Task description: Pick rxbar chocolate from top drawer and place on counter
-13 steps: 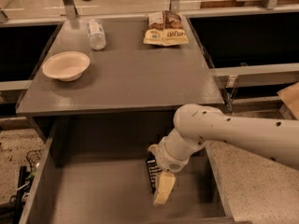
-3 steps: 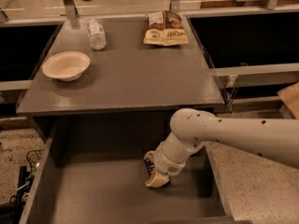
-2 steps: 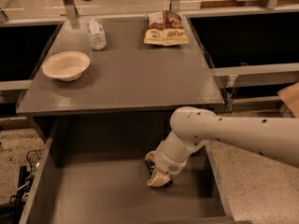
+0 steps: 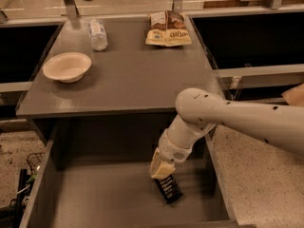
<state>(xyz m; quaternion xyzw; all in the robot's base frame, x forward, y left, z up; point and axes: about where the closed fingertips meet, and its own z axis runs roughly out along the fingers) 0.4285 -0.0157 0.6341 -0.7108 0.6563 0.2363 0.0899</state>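
Observation:
The rxbar chocolate, a small black bar with white text, hangs tilted in the right part of the open top drawer. My gripper reaches down into the drawer from the right. Its cream fingers are shut on the bar's upper end, and the bar's lower end is close to the drawer bottom. The grey counter lies above and behind the drawer. My white arm crosses in from the right edge.
On the counter stand a cream bowl at the left, a lying water bottle at the back and a tan-and-brown snack bag at the back right. Dark recessed bins flank the counter. The drawer's right wall is near the gripper.
My gripper has closed on the bar inside the drawer, and the bar is now tilted in the fingers instead of lying flat.

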